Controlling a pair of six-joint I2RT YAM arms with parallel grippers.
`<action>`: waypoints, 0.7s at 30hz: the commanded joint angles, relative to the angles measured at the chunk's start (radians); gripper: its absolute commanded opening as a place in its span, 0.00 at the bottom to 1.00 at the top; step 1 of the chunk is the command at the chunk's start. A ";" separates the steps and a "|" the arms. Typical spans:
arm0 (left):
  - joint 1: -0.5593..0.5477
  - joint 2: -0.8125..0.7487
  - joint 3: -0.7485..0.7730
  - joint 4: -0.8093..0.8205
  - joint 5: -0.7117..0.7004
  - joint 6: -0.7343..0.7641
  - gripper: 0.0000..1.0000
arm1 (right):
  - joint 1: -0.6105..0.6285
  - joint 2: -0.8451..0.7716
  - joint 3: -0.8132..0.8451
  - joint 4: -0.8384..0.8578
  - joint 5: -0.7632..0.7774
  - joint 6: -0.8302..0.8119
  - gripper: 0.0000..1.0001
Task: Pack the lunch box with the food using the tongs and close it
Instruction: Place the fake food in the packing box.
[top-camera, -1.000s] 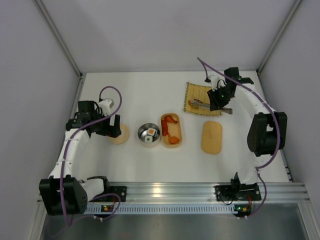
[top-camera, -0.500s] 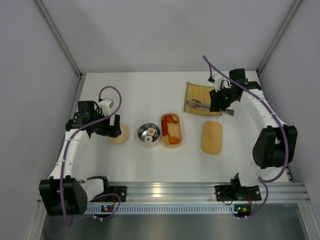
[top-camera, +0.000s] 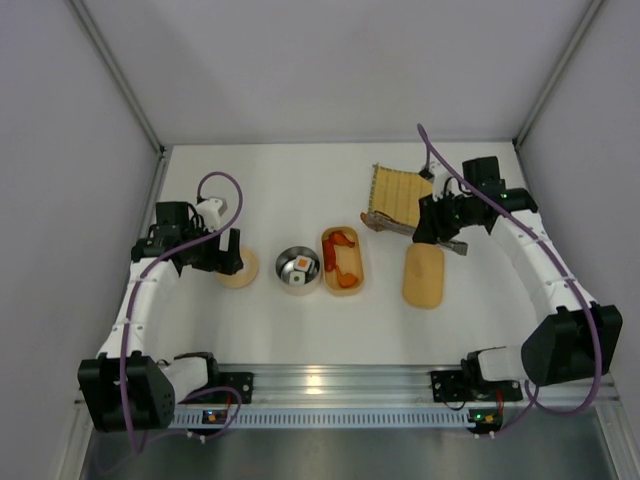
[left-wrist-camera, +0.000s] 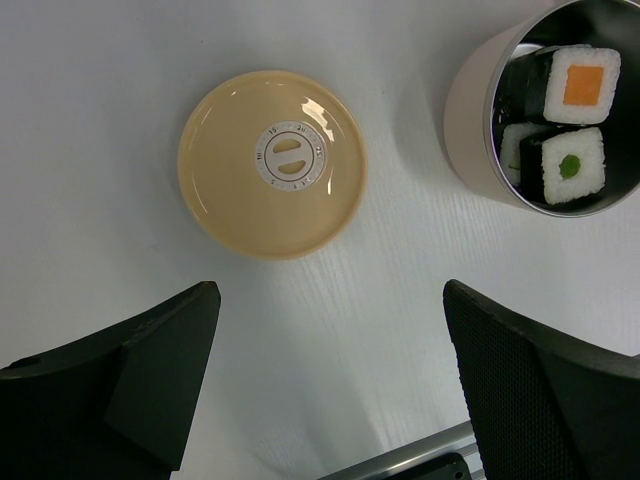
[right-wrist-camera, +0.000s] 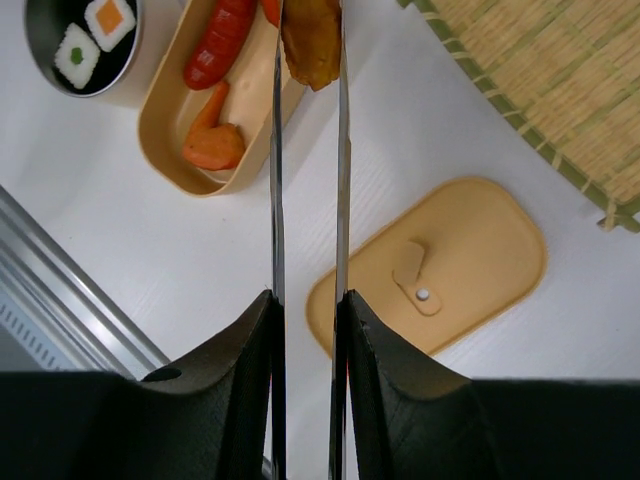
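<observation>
My right gripper (top-camera: 434, 222) (right-wrist-camera: 308, 300) is shut on the grey metal tongs (top-camera: 393, 223) (right-wrist-camera: 277, 200). Their arms reach left toward the lunch box (top-camera: 343, 261) (right-wrist-camera: 170, 120) and pinch a brown food piece (right-wrist-camera: 312, 42) at the tips, above the box's far end. The box holds a red sausage-like piece (right-wrist-camera: 215, 45) and an orange shrimp-like piece (right-wrist-camera: 210, 142). Its tan lid (top-camera: 423, 275) (right-wrist-camera: 450, 270) lies flat to the right of the box. My left gripper (top-camera: 215, 255) (left-wrist-camera: 330, 295) is open over bare table, with nothing between its fingers.
A metal bowl (top-camera: 298, 269) (left-wrist-camera: 470, 120) with sushi rolls (left-wrist-camera: 578, 85) stands left of the lunch box. A round tan lid (top-camera: 240, 269) (left-wrist-camera: 272, 163) lies by my left gripper. A bamboo mat (top-camera: 398, 188) (right-wrist-camera: 560, 90) lies at the back right.
My right arm has swung the tongs off the bamboo mat, nearer and leftward toward the lunch box, with the brown piece in their tips. The left arm has not moved.
</observation>
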 joint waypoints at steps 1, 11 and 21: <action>0.005 -0.016 0.034 0.021 0.024 -0.017 0.98 | 0.045 -0.049 -0.023 -0.015 -0.062 0.080 0.00; 0.006 -0.027 0.031 0.015 0.012 -0.013 0.98 | 0.194 -0.011 -0.074 -0.012 -0.022 0.138 0.00; 0.005 -0.016 0.034 0.021 0.015 -0.011 0.98 | 0.246 0.062 -0.034 0.000 0.025 0.143 0.08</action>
